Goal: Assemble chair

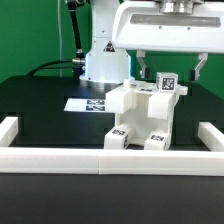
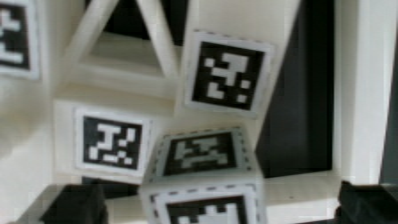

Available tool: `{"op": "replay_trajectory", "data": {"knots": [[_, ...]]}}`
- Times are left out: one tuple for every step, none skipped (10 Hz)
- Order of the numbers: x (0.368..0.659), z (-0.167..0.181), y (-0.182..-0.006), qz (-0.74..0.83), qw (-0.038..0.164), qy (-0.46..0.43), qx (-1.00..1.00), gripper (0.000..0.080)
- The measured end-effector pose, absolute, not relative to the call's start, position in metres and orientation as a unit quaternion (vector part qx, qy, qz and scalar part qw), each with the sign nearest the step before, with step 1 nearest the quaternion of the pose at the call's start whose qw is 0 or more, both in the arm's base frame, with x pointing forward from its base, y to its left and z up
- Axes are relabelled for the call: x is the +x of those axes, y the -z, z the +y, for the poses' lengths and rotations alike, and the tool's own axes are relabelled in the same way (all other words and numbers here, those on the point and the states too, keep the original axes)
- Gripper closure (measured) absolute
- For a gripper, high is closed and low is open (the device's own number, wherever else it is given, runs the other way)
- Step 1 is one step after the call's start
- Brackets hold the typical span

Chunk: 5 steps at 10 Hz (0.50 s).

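Border wall (image 1: pixel 110 158) lies nearest. Just behind it stands the chair (image 1: pixel 140 118), its legs and seat seemingly joined into one block. Above the chair the gripper (image 1: pixel 170 69) hangs spread wide, straddling a small tagged cube without clasping it. Fixing that piece is probably what is left. Beyond the chair lies the marker board (image 1: pixel 85 103).
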<state>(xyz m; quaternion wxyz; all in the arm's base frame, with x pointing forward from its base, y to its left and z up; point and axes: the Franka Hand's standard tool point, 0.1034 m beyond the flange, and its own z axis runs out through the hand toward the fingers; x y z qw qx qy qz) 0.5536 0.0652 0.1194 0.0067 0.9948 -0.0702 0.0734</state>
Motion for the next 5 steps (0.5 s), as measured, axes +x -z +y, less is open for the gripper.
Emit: {"op": "replay_trajectory", "data": {"knots": [[0.5538,0.0634,-0.1194,-0.031,0.010,-0.073,0.997,0.0151],[0.5540,0.0619,-0.1194,0.006,0.013,-0.073,0.997,0.0151],[0.5541,0.0607,-0.1194,0.017,0.014,-0.072,0.997,0.0151],[0.5541,0.0608,-0.1194,0.016,0.014,-0.072,0.997,0.0179],[0.5541,0.0606,-0.1194,0.015,0.014,-0.072,0.997,0.0314]]}}
